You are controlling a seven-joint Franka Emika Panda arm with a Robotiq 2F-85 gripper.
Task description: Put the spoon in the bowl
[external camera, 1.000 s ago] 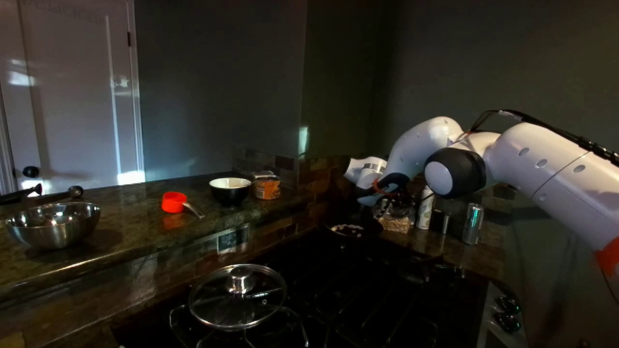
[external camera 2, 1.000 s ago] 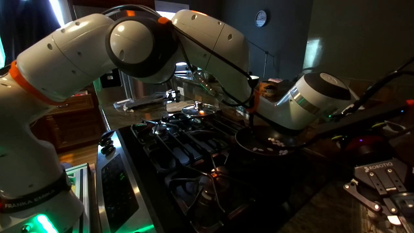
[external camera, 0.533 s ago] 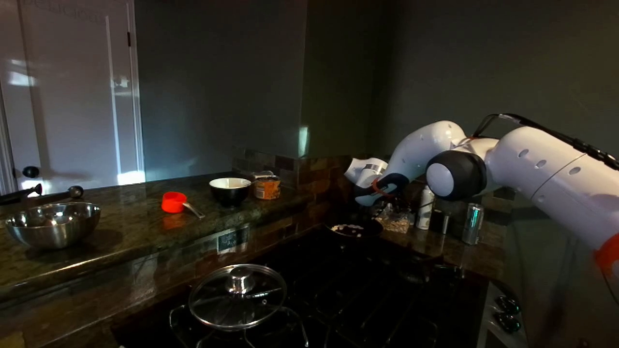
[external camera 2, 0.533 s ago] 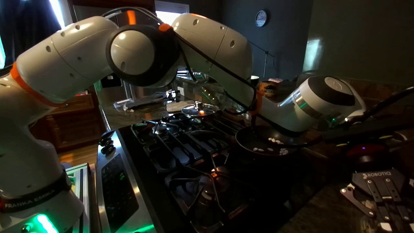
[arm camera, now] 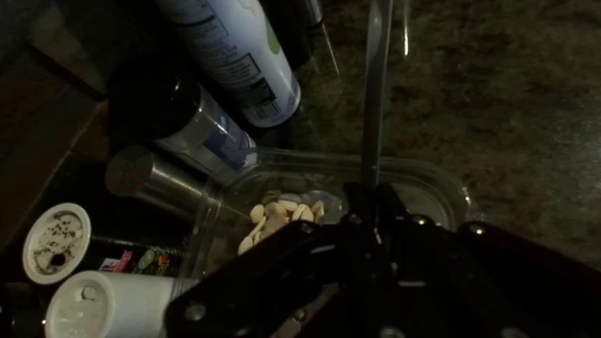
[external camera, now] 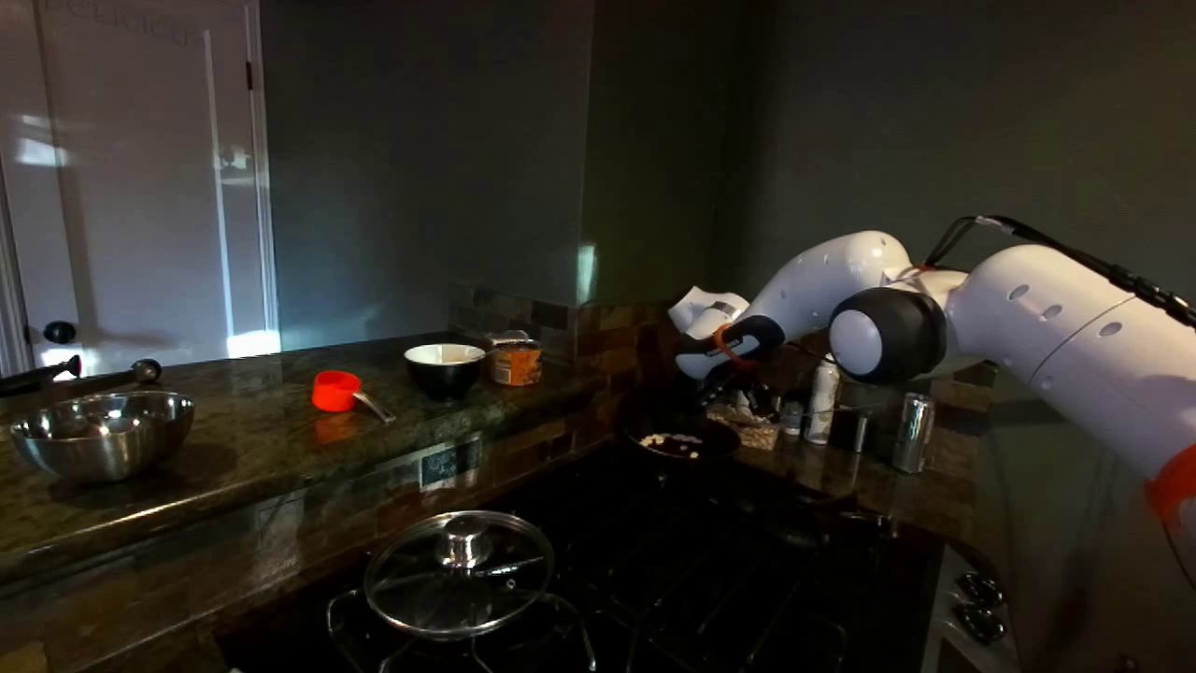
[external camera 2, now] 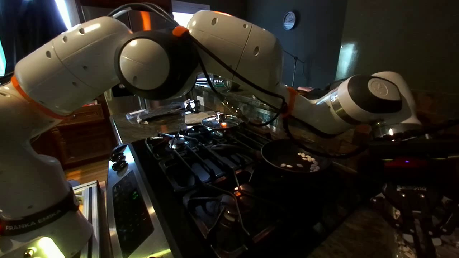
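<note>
Spoon [arm camera: 377, 84] in the hand [arm camera: 372, 193], between fingertips [arm camera: 390, 204].

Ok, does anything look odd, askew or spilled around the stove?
The glass lid seems to lie directly on the stove while the pan sits uncovered, which looks a little odd. I see no spill; the pale bits lie inside the pan. Dark areas could hide more.
</note>
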